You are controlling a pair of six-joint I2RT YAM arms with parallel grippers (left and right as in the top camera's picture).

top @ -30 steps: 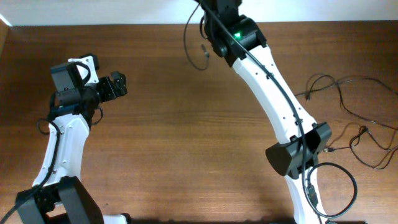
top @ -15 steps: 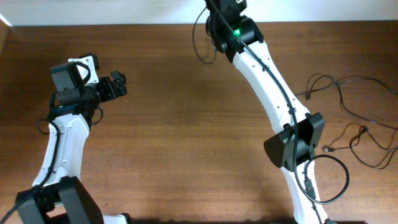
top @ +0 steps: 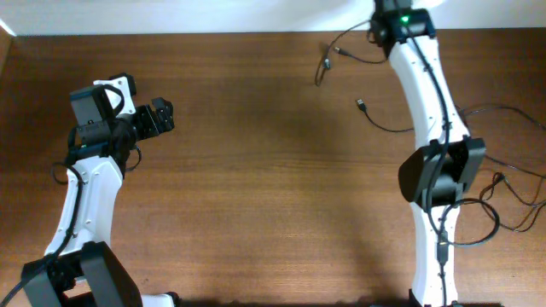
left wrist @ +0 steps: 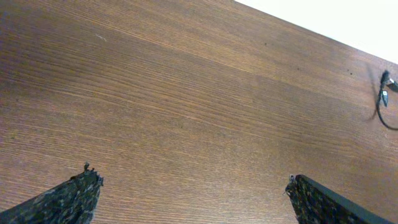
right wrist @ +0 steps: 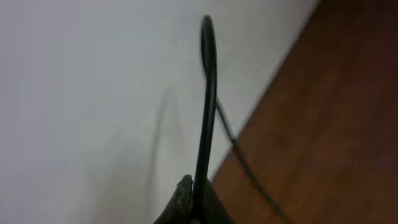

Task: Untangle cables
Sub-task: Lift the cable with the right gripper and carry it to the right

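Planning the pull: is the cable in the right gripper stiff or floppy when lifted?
Likely floppy: the cable trails in loose curves from the right gripper. Probably light, being so thin. Its plug may swing as a small end weight.

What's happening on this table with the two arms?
The right tool is shut on one thin black cable at the table's far edge, with slack trailing over the wood. The left tool hangs open on the other side, holding nothing. More cables lie loose near the right edge.
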